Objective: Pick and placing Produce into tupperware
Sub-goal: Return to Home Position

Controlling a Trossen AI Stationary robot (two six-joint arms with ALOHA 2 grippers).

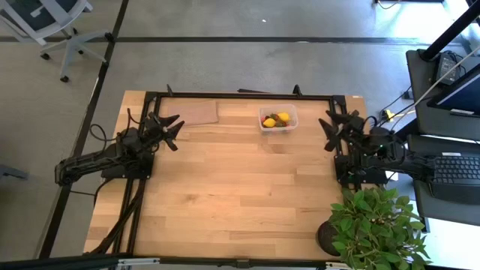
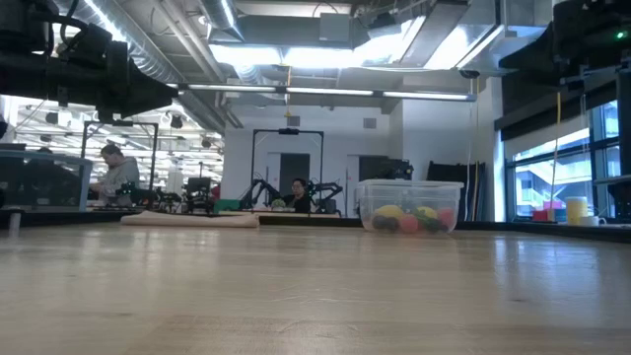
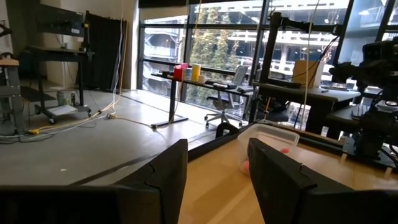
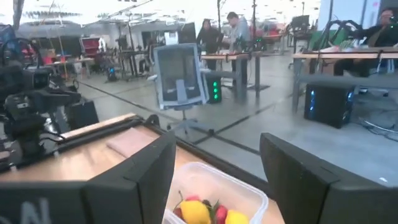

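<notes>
The left hand (image 1: 175, 129) hangs over the table's left side with its fingers spread and nothing between them. The right hand (image 1: 328, 130) mirrors it over the right side, likewise apart and empty. Between them, near the far edge of the table (image 1: 225, 187), stands the clear tupperware tub (image 1: 278, 118) holding the produce (image 1: 276, 120), yellow lemons (image 4: 194, 213) and a red strawberry (image 4: 221, 213) among it, with a flat brown sheet (image 1: 196, 113) lying near the tub on the left arm's side.

Clear plastic tupperware (image 1: 278, 118); pale wood table (image 1: 240, 187).
</notes>
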